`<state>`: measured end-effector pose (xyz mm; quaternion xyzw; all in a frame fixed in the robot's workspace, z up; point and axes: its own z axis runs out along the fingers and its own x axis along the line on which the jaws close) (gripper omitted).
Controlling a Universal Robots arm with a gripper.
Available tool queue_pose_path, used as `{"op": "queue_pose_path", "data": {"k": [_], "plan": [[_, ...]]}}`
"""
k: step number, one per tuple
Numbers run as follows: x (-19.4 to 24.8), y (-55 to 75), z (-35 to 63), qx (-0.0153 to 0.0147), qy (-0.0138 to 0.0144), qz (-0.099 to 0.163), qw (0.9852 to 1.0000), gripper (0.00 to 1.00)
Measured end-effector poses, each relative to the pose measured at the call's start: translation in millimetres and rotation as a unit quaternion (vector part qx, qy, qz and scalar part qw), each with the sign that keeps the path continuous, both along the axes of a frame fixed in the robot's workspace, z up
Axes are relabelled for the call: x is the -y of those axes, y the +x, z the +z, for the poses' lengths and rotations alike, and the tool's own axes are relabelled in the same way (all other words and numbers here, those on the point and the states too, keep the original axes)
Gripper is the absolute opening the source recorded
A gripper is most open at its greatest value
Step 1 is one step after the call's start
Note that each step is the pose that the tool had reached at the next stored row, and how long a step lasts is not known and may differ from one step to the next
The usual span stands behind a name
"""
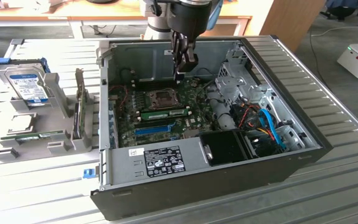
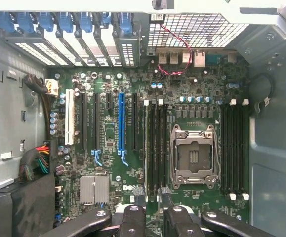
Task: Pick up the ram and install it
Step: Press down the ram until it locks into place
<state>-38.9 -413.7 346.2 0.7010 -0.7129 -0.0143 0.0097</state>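
bright even room light, faint soft shadows

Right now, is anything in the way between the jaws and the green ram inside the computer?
No, nothing visible. The gripper hangs with jaws open above the motherboard, and the ram stands in its slot beside the processor socket below, with just open air between them.

Green ram (image 1: pixel 166 113) seated in motherboard (image 1: pixel 193 123)

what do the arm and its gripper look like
The arm is a silver-grey tube with a blue-trimmed joint. A black wrist block carries the black gripper. It has two slim fingers on jointed black links fixed with silver pivot bolts. No markings can be seen on it.
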Motion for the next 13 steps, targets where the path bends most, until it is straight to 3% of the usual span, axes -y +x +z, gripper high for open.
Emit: {"op": "queue_pose_path", "data": {"k": [1,3,13], "plan": [[0.0,0.0,0.0,0.0000,0.0000,0.000,1.0000,0.24],[0.0,0.0,0.0,0.0000,0.0000,0.000,1.0000,0.11],[0.0,0.0,0.0,0.0000,0.0000,0.000,1.0000,0.11]]}}
